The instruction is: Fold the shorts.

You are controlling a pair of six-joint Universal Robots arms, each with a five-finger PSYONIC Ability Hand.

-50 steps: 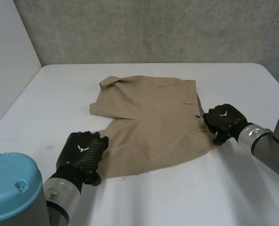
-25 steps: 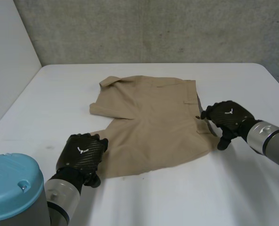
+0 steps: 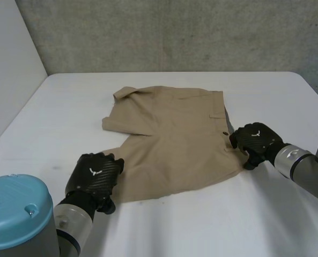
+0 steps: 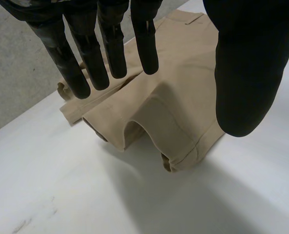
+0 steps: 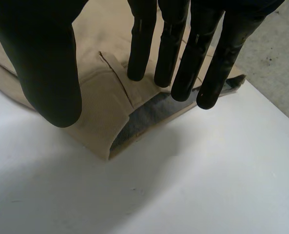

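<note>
Tan shorts (image 3: pixel 172 142) lie flat in the middle of the white table (image 3: pixel 201 225) (grey lining peeking from the waistband (image 5: pixel 103 119)), the left hand (image 3: pixel 94 174) held straight-fingered and spread over the rumpled near leg hem (image 4: pixel 183 153), the right hand (image 3: pixel 257 140) likewise unclenched at the waistband's near corner.

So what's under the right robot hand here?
The waistband end of the shorts, grey lining showing at its open edge, on the white table. The right robot hand covers the cloth right beneath its palm.
</note>
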